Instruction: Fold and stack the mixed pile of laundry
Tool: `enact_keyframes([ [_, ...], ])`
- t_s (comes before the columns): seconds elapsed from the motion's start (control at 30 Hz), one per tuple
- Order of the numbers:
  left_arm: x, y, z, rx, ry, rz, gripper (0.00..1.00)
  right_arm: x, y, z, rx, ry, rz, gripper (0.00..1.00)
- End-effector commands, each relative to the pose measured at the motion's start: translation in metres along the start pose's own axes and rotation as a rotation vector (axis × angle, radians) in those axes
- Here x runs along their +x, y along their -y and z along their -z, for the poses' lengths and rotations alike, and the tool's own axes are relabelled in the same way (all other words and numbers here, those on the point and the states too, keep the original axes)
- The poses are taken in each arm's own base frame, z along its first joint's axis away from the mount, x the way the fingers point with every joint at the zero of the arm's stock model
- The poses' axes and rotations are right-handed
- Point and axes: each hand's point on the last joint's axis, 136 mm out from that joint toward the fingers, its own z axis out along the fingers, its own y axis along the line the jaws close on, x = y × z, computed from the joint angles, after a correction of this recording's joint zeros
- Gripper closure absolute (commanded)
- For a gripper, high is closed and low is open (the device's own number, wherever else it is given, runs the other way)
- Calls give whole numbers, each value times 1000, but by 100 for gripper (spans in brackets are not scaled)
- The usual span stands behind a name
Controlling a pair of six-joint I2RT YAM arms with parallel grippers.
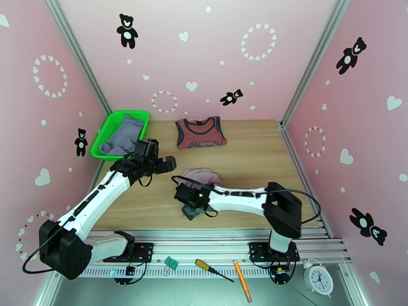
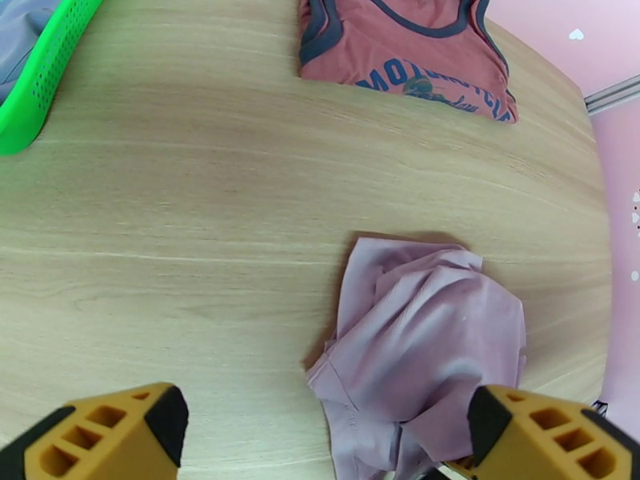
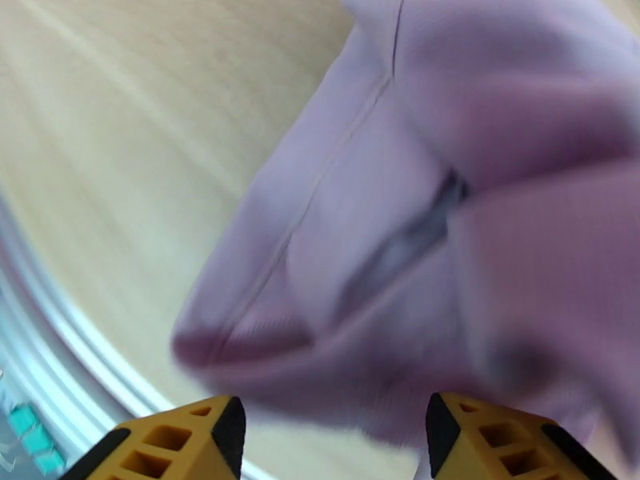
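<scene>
Top external view: a bright green plastic mesh basket (image 1: 102, 134) sits at the far left corner of the wooden worktop (image 1: 255, 159) with a blue-grey cloth piece (image 1: 125, 136) heaped inside it. A rust-red sleeveless top with dark trim (image 1: 200, 132) lies flat just right of the basket. Its neckline points to the back wall, and its long axis runs sideways, away from the basket. A pale lilac shirt (image 1: 204, 176) lies crumpled further right of the basket and nearer the arm bases. The left gripper (image 1: 171, 163) hovers just on the near side of the basket, and the left wrist view shows it (image 2: 328, 430) spread wide and empty, facing the lilac shirt (image 2: 424, 338). The right gripper (image 1: 191, 210) sits at that shirt's near end. In the blurred right wrist view it (image 3: 336, 438) stands partly open with the hem (image 3: 264, 346) right at its tips and no pinch visible. The step in hand looks like spreading the lilac shirt for folding. To do it well, each gripper should take only one layer at opposite hem corners. They should then draw apart until the cloth lies flat, away from the red top. The heap seems to run from far to near and narrow toward the right gripper, but bunching hides its collar.
</scene>
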Motion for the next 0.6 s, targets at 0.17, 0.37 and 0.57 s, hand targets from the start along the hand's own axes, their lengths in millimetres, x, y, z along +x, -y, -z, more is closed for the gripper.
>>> enact_keyframes([
  [0.17, 9, -7, -10, 3, -40, 3, 2, 9, 6, -27, 61, -93, 50, 45],
  [0.37, 8, -7, -14, -3, -50, 3, 2, 7, 7, -18, 58, -84, 42, 71],
  [0.57, 15, -7, -26, 4, -93, 11, 2, 1, 22, 33, 74, -16, 29, 70],
])
